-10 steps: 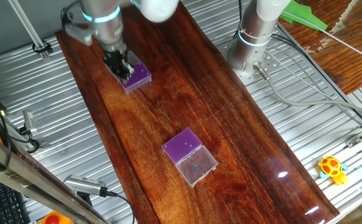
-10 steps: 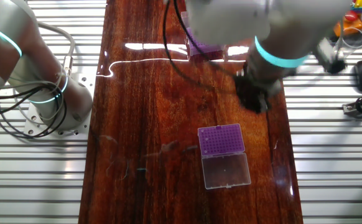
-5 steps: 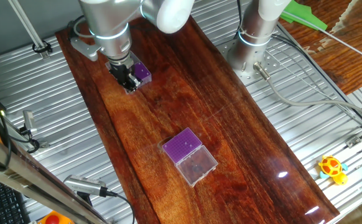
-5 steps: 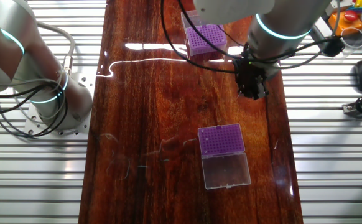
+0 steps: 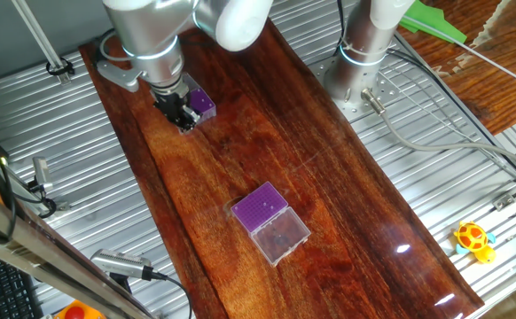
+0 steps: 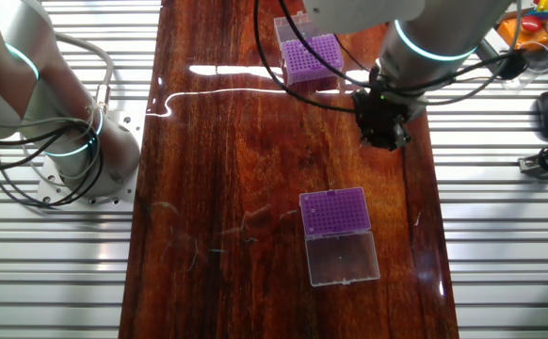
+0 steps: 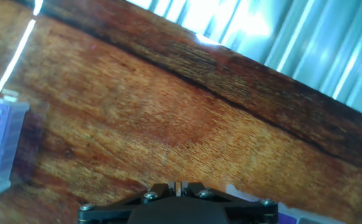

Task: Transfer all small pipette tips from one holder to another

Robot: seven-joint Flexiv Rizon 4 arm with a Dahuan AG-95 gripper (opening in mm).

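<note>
Black two-finger gripper point(image 6: 383, 132): jaws closed, apparently empty. Purple-topped clear plastic tip holder with open lid point(image 6: 334, 212) lies below, toward near table end; second purple rack point(image 6: 309, 58) beside, behind.

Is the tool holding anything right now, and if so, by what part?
No, nothing. The tool hangs over bare wood beside the far purple box; its fingertips are in view.

Two purple tip holders, one point(image 6: 309, 58) far and one point(image 6: 333, 211) near, on one wooden table point(image 6: 217, 169).
</note>
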